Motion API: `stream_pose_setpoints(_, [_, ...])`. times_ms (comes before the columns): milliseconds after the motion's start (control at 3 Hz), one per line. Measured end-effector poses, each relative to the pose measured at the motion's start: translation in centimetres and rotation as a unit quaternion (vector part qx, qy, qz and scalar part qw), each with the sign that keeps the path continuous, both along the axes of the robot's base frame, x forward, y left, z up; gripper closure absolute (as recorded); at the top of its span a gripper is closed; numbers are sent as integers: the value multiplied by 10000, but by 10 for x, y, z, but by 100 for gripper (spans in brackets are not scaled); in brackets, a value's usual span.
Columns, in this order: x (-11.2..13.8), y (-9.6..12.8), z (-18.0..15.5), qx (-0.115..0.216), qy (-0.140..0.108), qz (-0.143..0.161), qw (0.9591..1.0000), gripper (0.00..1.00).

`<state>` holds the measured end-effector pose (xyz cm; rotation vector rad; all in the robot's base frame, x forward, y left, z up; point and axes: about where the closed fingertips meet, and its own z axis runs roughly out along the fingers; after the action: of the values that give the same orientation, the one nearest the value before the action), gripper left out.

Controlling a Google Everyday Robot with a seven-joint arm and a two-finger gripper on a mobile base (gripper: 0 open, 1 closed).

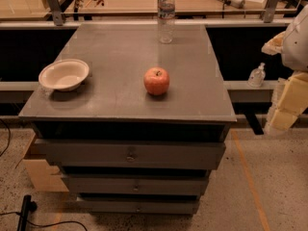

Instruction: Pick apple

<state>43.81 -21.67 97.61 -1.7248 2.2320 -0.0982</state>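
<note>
The apple (156, 81) is round and red-orange with a paler patch and a short dark stem. It stands upright near the middle of the grey cabinet top (120, 57), slightly right of centre. My gripper (284, 112) is at the far right edge of the view. It hangs off the cabinet's right side, well away from the apple, well above the height of the cabinet top. It holds nothing that I can see.
A white paper bowl (64, 74) sits at the cabinet's left edge. A clear water bottle (166, 16) stands at the back edge. A small sanitizer bottle (257, 75) is on a ledge to the right. Benches with tools lie behind. Drawers (130, 154) face me.
</note>
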Motion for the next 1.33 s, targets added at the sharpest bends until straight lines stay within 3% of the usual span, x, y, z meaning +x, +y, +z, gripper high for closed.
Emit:
stream_pose_setpoints(333, [0,0,0,1,-1,0,10000,0])
stream_pose_setpoints(667, [14,8,-6,469,-143,-235,9985,0])
stream_pose_setpoints(1000, [42,34,-22,1421,-357,-275,9888,0])
stream_pose_setpoints(1333, [74,74,-35,2459,-595,-75,9674,0])
